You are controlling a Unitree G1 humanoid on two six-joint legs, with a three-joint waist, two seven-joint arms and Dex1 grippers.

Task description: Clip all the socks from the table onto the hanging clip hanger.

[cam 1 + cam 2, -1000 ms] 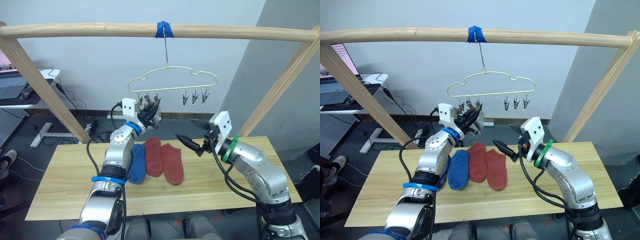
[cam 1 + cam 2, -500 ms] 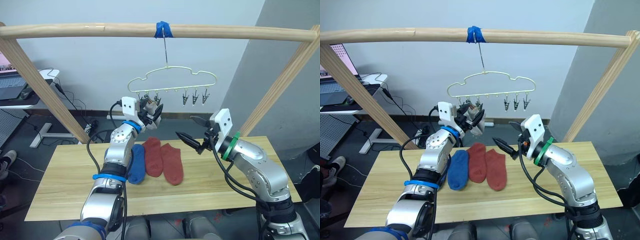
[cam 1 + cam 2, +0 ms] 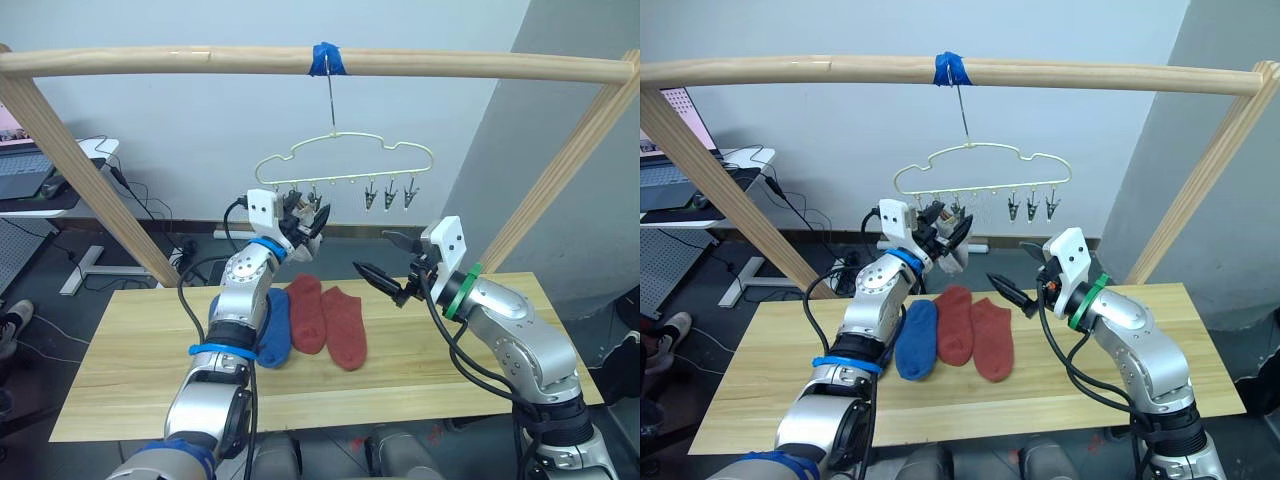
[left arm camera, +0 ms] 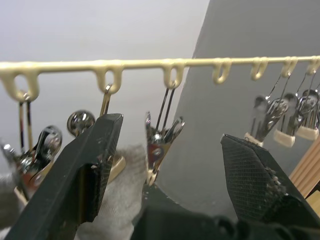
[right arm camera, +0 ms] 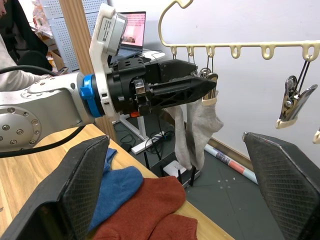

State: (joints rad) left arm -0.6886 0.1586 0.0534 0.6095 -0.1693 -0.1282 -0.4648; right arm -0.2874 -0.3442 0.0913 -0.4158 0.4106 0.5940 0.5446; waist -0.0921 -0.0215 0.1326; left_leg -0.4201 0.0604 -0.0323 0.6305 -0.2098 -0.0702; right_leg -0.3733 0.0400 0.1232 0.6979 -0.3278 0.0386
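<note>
Both pairs of black jaws stand wide apart with nothing between them. The left gripper (image 4: 170,165) is raised to the row of small metal clips under the thin pale yellow-green wire clip hanger (image 3: 345,160), its fingers (image 4: 85,165) spread on either side of one clip (image 4: 160,142) on the hanger's left part. The hanger hangs by its long hook from a thick wooden rail (image 3: 450,65), at a wrap of blue tape (image 3: 327,58).

Two light grey ankle socks (image 5: 197,127) hang from clips at the hanger's left end, just beside the left gripper's fingertips; in the left wrist view a patch of grey cloth lies right behind one finger.

The right gripper (image 3: 385,255) hovers above the long light wooden plank table (image 3: 140,350), fingers pointing toward the hanger and apart from it, level with the space below the three bare clips (image 3: 390,193) on the hanger's right part.

On the table, three socks lie side by side and touching: a blue ankle sock (image 3: 272,328) on the left, then two brick red ankle socks (image 3: 308,312) (image 3: 345,326). They sit below the hanger, between the two arms.
</note>
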